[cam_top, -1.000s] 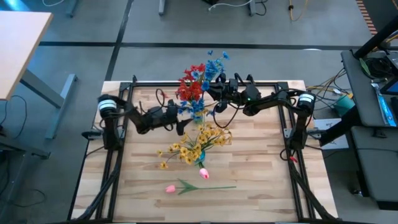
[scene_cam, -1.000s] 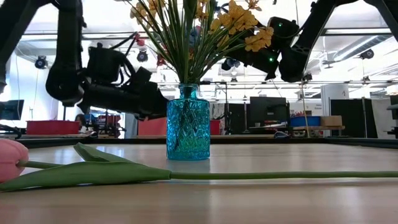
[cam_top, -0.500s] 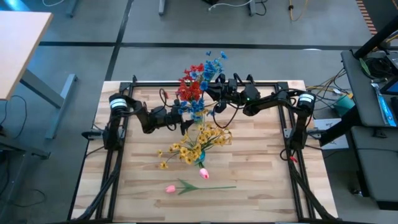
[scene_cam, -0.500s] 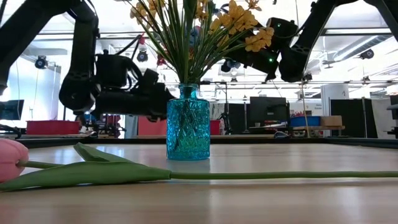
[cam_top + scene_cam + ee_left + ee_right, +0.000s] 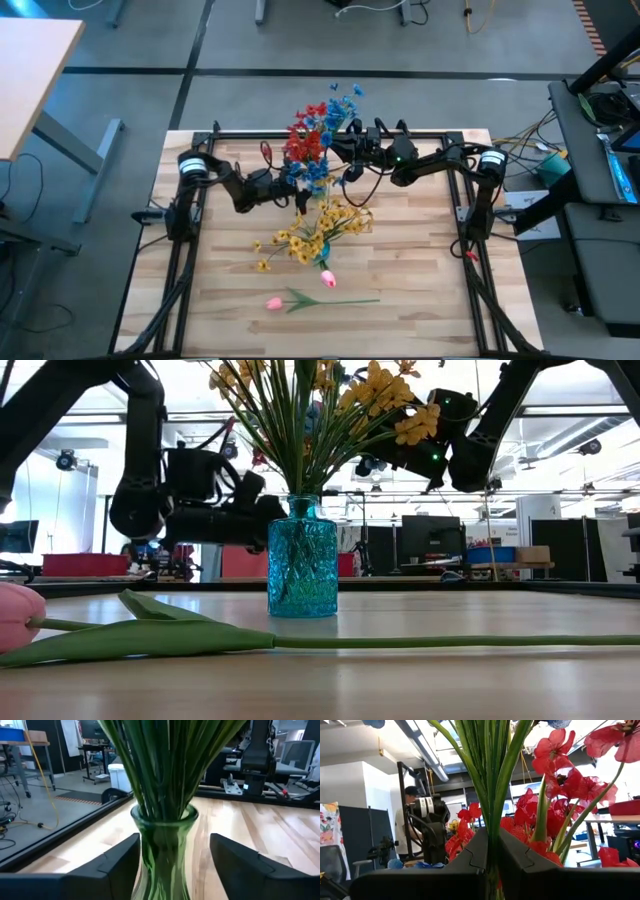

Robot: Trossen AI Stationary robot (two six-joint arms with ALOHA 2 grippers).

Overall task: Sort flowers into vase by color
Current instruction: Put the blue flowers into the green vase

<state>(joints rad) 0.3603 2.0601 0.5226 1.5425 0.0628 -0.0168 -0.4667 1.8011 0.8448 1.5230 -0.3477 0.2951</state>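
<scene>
Two grippers work at the middle of the table's far edge. The left gripper (image 5: 175,840) has its jaws apart with the neck of a green glass vase (image 5: 164,870) between them. Its fingers (image 5: 115,865) stand close on either side of the glass, but whether they press on it cannot be told. That straddle looks meant to steady the vase so it does not tip or slide while flowers go in.

The right gripper (image 5: 492,855), reaching in from the right edge, is clamped tight on a bundle of green stems (image 5: 492,780) below the red blossoms (image 5: 305,145). The blue blossoms (image 5: 345,100) top the same cluster and hang out past the far edge. Gripping low on the stems probably gives it control of the bunch over the vase mouth without crushing the heads.

Farther out, at the table's centre, a teal vase (image 5: 302,560) already carries the yellow sprays (image 5: 310,235), so that colour seems settled. A pink bud (image 5: 327,278) shows just beyond them toward the near edge, and whether it sits in that vase is unclear. One pink tulip (image 5: 275,301) lies flat by the middle of the near edge, untouched and clear of both arms, apparently waiting its turn.
</scene>
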